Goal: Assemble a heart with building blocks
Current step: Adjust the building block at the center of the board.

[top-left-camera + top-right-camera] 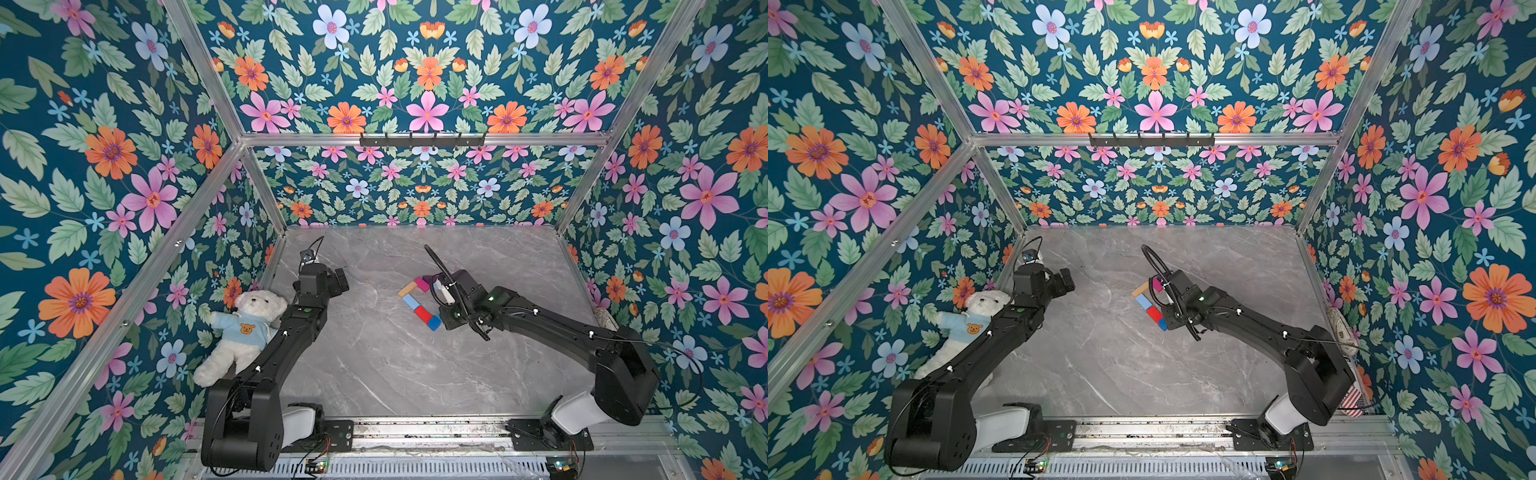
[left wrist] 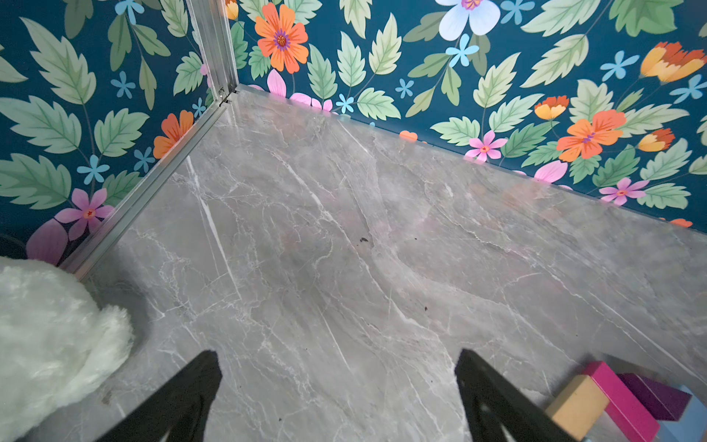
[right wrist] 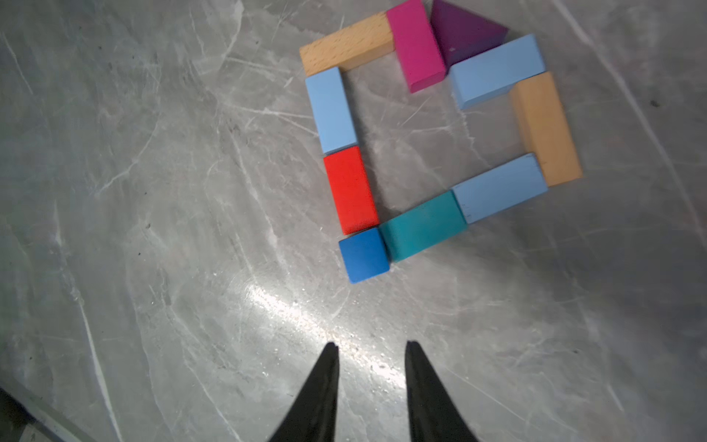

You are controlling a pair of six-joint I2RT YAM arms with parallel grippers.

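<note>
The heart (image 3: 421,225) lies flat on the grey marble table as a closed hollow outline of building blocks. Its dark blue cube (image 3: 363,254) forms the point, and the purple wedge (image 3: 465,28) sits at the notch between a magenta brick (image 3: 417,46) and a light blue brick. My right gripper (image 3: 371,344) hovers just off the cube end, open a little, with bare table between its fingers. In both top views the right wrist covers the heart's right side (image 1: 424,314). My left gripper (image 2: 338,354) is wide open and empty, well to the left of the heart.
A white teddy bear (image 1: 245,328) in a light blue top leans in the left corner beside the left arm, and its fur shows in the left wrist view (image 2: 49,336). Floral walls with aluminium rails (image 1: 266,266) close in the table on three sides.
</note>
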